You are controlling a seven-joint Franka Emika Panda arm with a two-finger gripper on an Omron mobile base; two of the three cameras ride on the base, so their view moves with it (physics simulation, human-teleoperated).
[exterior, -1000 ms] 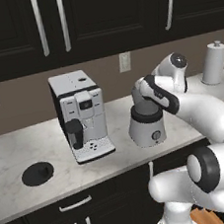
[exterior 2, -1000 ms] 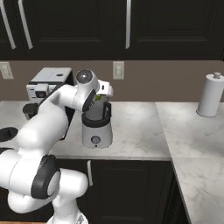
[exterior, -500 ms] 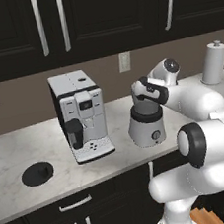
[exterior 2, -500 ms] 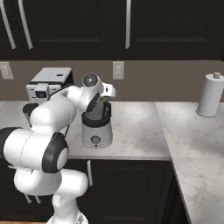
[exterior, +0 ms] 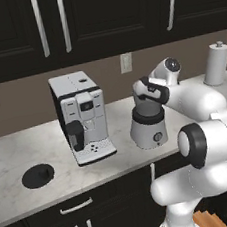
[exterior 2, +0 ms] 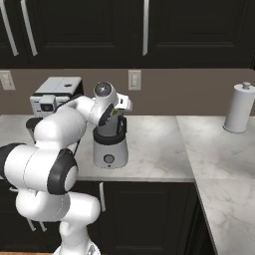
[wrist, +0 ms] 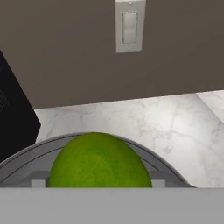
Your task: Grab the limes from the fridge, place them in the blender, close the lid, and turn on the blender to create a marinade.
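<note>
Since the prior frame our arm has stayed over the blender [exterior: 148, 126]; fingers spread, lime [wrist: 99, 163] in the jar, lid [exterior: 37, 175] off.

No legible text or labels

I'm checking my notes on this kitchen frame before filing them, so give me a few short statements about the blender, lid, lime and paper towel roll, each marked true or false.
1. The flat round black lid sits on the blender jar. False: it lies on the counter, left of the boxy white coffee machine.
2. A yellow-green lime shows just above the dark jar's rim. True.
3. The light grey blender stands right of the coffee machine. True.
4. The white paper towel roll lies on its side. False: it stands upright.
</note>
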